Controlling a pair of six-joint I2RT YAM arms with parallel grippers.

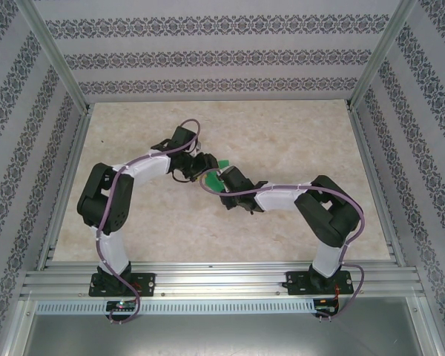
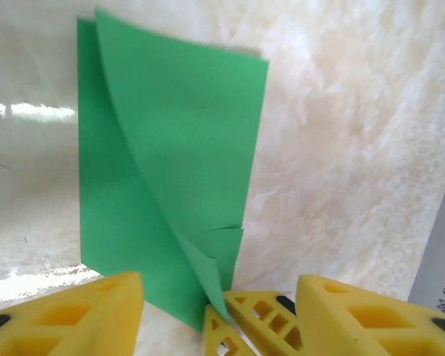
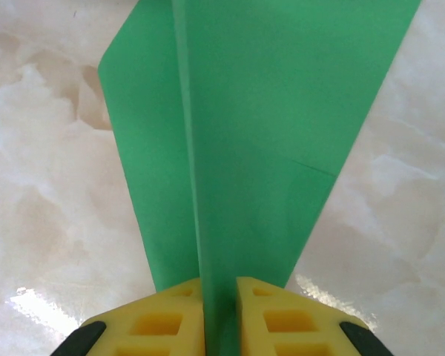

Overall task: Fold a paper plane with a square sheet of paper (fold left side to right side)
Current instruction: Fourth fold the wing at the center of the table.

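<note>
Your right gripper [image 3: 219, 291] is slightly open around the near edge of the green paper sheet [image 3: 267, 111], which is folded over with one flap curling up. Your left gripper [image 2: 219, 285] stands with fingers apart either side of that corner, probably not touching it. The sheet is over the middle of the marble table [image 1: 282, 133], between both wrists.

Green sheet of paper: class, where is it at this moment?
Top view: the green sheet is near the table's middle, between both grippers. The right gripper is slightly open around its edge; the left gripper is open next to it.
</note>
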